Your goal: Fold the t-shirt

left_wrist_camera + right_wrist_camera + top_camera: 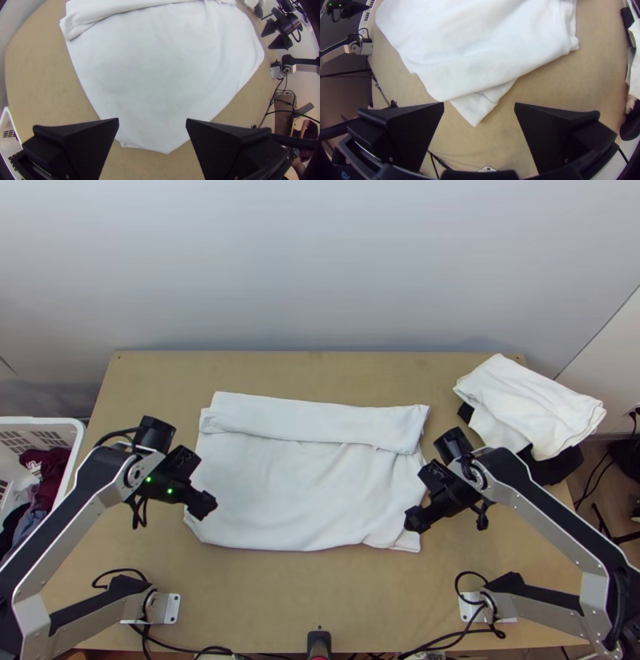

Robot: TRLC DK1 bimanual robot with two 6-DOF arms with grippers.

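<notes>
Closest to us, black wires [180,648] run along the near edge of the light wooden table [320,592]. A metal plate [171,608] sits at the foot of each arm.

A bit farther in, we see the left gripper [204,502] over the near left corner of the white t-shirt [296,492]. The right gripper [416,518] is by the near right corner. In its wrist view, we see the left gripper's [152,119] two fingers wide apart, with no cloth pinched. The right gripper's [479,103] two fingers are wide apart too, and they pinch nothing. We see a small corner of cloth [474,115] poking out from under the top layer there.

The t-shirt lies flat in the middle of the table, with some soft wrinkles. Along its far side, we see a long strip [312,418] lying doubled on top of the rest.

Out past the table's left side, we see a white basket [78,440] with dark red clothes [54,472] in it. At the far right corner, a white pile of cloth [520,396] lies on something black [556,466]. Behind it all, we see a pale wall [320,276].
</notes>
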